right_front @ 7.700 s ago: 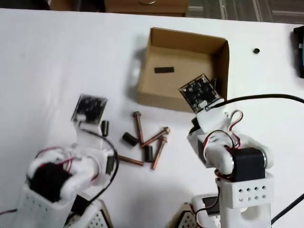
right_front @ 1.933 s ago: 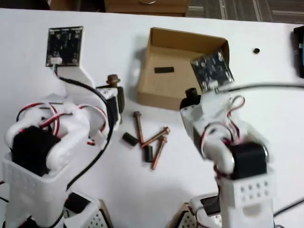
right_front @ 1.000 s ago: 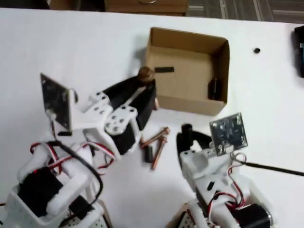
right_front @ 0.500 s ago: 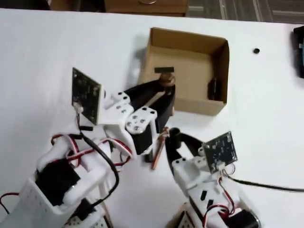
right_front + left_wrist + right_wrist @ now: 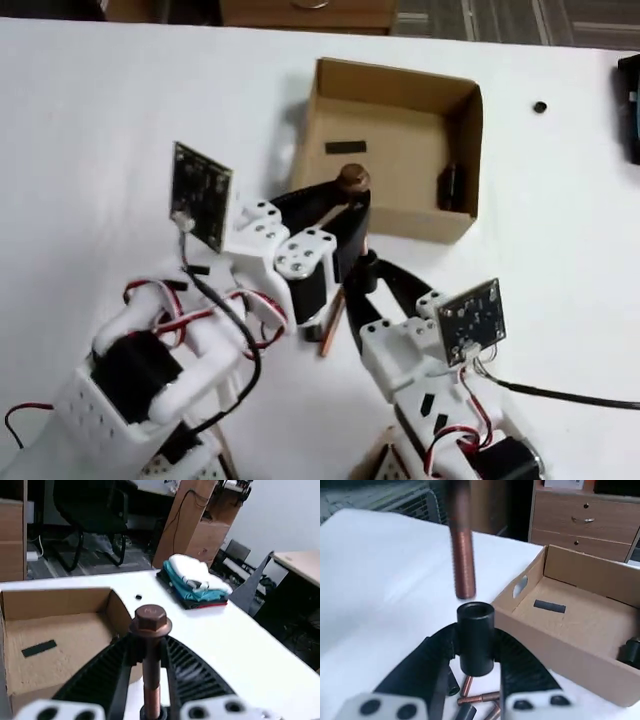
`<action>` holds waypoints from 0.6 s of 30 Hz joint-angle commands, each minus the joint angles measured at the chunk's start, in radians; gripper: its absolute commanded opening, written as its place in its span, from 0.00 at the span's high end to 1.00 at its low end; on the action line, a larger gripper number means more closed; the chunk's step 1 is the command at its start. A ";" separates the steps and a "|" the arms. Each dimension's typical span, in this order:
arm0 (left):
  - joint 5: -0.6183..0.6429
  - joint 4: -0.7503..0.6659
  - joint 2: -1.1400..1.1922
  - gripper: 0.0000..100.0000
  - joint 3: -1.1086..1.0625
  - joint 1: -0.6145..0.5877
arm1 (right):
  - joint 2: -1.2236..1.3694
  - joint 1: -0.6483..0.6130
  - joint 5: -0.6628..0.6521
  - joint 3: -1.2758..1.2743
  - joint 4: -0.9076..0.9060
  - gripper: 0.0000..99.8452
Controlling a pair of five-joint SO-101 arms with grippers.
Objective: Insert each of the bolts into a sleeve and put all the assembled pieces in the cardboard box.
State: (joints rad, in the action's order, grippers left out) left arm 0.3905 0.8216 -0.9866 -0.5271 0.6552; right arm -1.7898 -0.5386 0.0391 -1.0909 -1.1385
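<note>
Right wrist view: sleeve [image 5: 476, 640] tight in right jaws, bolt [image 5: 461, 555] tight in left jaws just above, beside cardboard box [image 5: 560, 655] wall.

The bolt [image 5: 461, 555] hangs just above the sleeve [image 5: 476, 637], before the cardboard box [image 5: 555, 645].
</note>
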 commanded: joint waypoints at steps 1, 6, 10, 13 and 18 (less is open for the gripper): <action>0.009 -0.021 -0.003 0.98 -0.001 0.009 | -0.008 -0.008 0.005 0.005 0.025 0.98; 0.009 -0.023 0.000 0.98 -0.004 0.009 | -0.008 -0.036 0.006 0.008 0.024 0.98; 0.009 -0.021 0.000 0.98 -0.005 0.008 | -0.008 -0.056 0.008 0.009 0.024 0.98; 0.009 -0.015 0.000 0.98 -0.007 0.009 | -0.008 -0.053 0.006 0.009 0.025 0.98; 0.009 0.002 -0.005 0.98 -0.008 0.009 | -0.008 -0.050 0.005 0.015 0.041 0.98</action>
State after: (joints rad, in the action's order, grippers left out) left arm 0.3890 0.8216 -0.9866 -0.5378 0.6552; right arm -1.7883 -0.5846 0.0391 -1.0909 -1.1247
